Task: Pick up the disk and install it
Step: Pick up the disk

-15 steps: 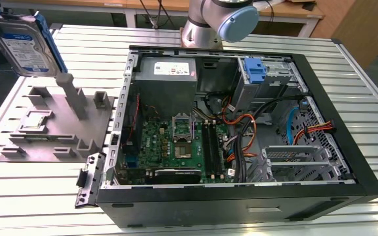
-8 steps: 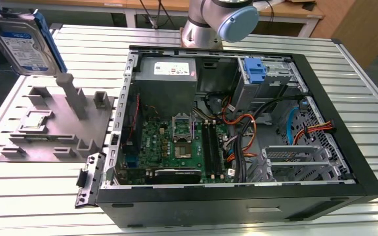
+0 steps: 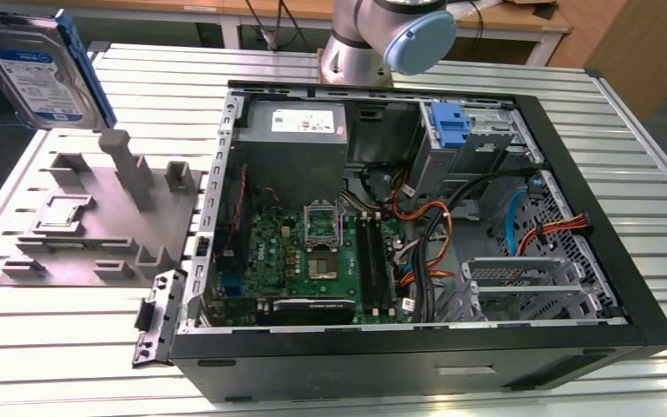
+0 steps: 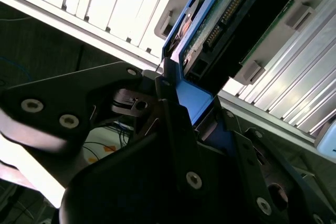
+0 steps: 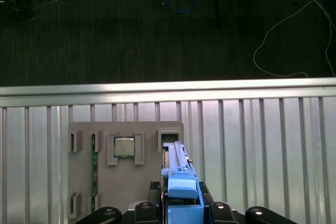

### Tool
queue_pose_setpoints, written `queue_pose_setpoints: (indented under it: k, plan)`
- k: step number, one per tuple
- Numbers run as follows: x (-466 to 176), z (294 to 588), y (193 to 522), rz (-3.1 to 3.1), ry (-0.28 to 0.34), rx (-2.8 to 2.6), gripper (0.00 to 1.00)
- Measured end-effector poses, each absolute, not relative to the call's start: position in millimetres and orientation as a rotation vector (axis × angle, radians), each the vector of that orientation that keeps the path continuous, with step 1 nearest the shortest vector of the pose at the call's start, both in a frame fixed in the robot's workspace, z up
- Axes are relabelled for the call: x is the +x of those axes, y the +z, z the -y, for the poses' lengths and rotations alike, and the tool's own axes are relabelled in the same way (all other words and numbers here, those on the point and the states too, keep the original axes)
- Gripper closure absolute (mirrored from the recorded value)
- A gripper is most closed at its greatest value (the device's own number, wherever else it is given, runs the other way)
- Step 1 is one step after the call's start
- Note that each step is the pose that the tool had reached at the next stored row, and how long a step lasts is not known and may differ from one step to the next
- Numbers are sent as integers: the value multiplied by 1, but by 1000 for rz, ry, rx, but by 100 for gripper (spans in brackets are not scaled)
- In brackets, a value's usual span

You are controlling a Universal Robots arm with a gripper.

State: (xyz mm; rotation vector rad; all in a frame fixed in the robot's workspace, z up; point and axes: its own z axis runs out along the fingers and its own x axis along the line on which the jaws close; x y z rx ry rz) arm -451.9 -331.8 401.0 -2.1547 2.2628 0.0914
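Note:
The disk [image 3: 35, 71], a silver drive with a white and blue label in a blue carrier frame, hangs in the air at the exterior view's upper left, above the grey stand [image 3: 114, 217]. In the first wrist view the disk [image 5: 178, 169] is seen edge-on over the stand [image 5: 126, 182], and my gripper [image 5: 182, 208] is shut on its blue frame. The second wrist view shows the disk [image 4: 226, 19] from its circuit-board side, with my gripper [image 4: 184, 103] clamped on the blue carrier.
The open black computer case [image 3: 611, 261] lies on the slatted metal table [image 3: 67, 347], with a blue bracket [image 3: 452, 126] in its far drive bay. A processor chip [image 5: 124, 147] sits in the stand. The arm's base [image 3: 363, 43] stands behind the case.

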Motion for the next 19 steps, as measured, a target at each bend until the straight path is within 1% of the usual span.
queue_pose_setpoints:
  k: [19]
  plan:
    - [-452, 332, 419, -2264, 90, -2155, 63]
